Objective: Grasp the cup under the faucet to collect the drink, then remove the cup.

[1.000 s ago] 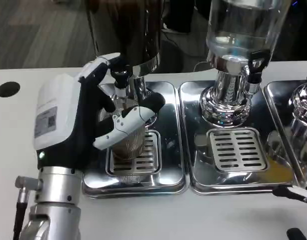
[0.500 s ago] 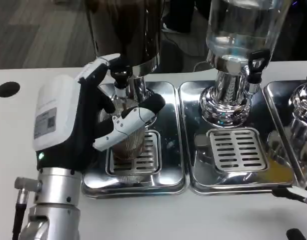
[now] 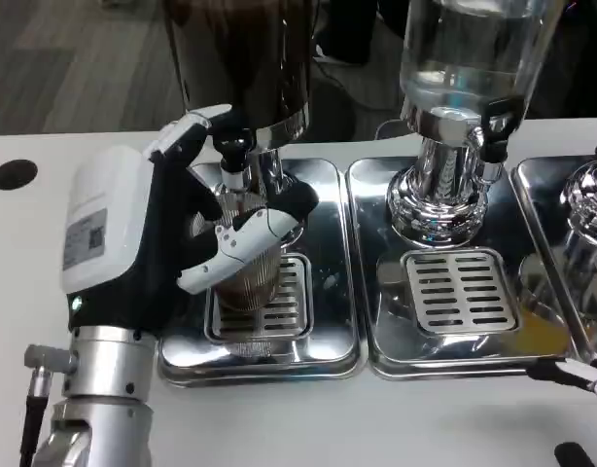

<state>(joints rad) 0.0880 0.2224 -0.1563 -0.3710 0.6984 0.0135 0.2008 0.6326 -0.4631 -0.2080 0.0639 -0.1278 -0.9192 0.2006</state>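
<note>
We see bright, even overhead light on the white tabletop (image 3: 396,428) — hard glare and mirrored reflections on the steel trays (image 3: 328,253) and chrome dispenser base (image 3: 444,199). Shadows stay soft; the floor beyond the tabletop's far edge sits dimmer, slightly soft.

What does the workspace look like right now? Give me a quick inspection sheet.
Surface: white table, bare at left.
Job's things: glass cup on the left drip tray, under the dark dispenser's faucet.
Clutter: two more dispensers on trays at right, one clear-tanked.
Hands: left hand works the faucet; right hand barely visible at the edge.
Cables: one by the left forearm.
Surroundings: grey floor.
</note>
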